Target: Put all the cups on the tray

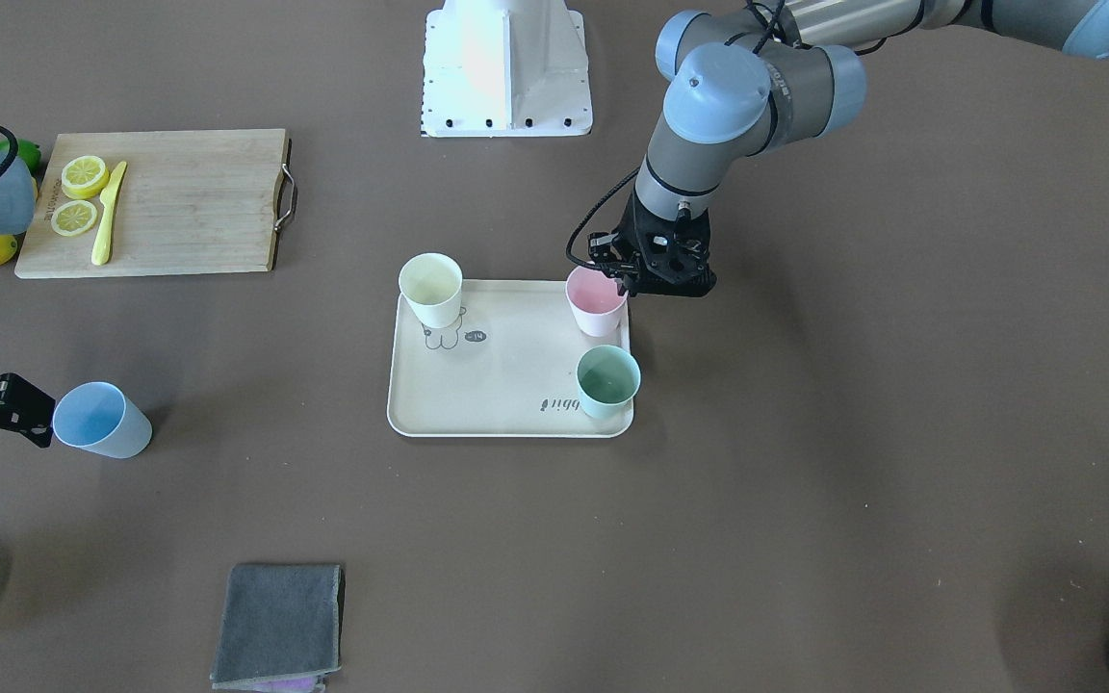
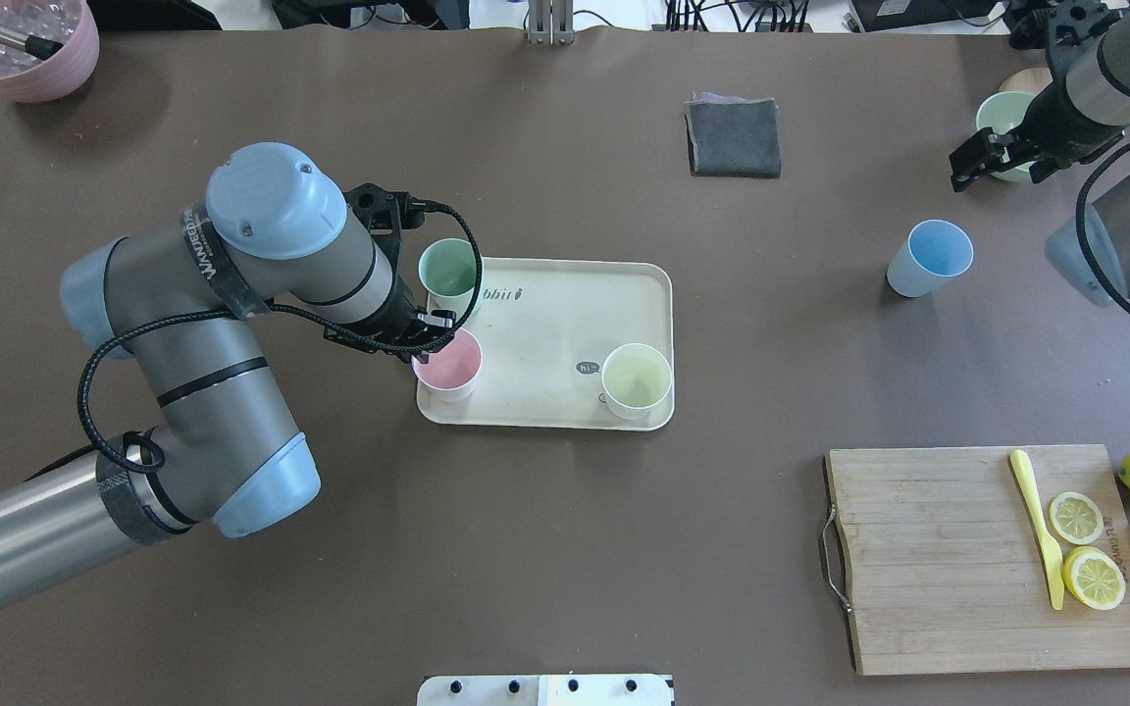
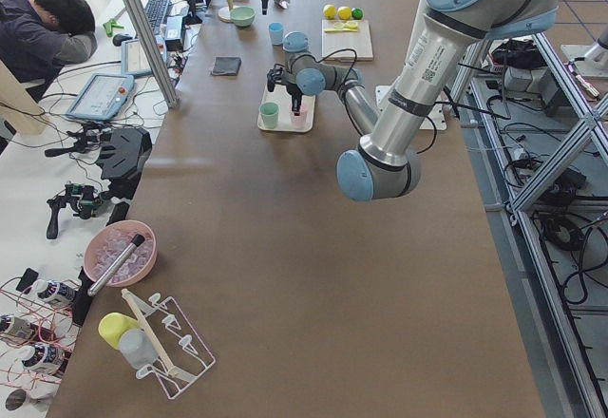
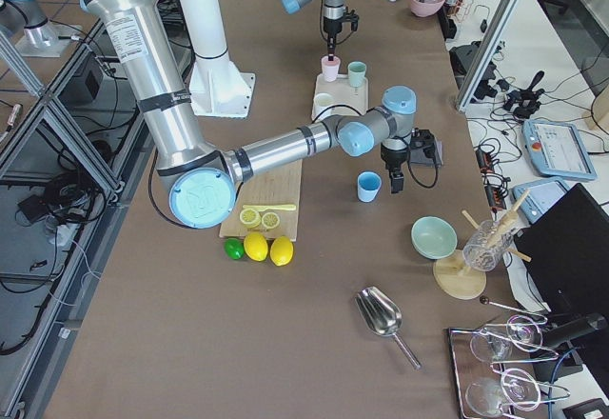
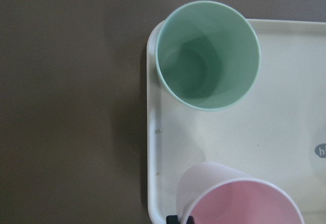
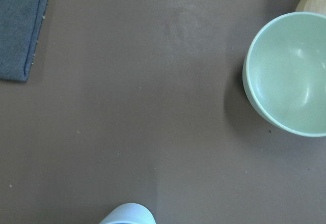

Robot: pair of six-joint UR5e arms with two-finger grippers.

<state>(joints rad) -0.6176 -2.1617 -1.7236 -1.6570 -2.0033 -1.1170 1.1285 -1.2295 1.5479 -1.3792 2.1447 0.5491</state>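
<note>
Pinching the rim of the pink cup (image 1: 596, 300), the left end effector (image 1: 624, 286) holds it on the tray (image 1: 506, 366) beside the mint green cup (image 1: 608, 381) and pale yellow cup (image 1: 430, 289), while the right end effector (image 1: 32, 416) gapes beside the light blue cup (image 1: 100, 420) on the desk (image 1: 805, 481).

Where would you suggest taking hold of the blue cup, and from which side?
Probably the rim, from above, one finger inside and one outside: the blue cup stands upright with its mouth open, and its tapered wall might slip in a side grip.
</note>
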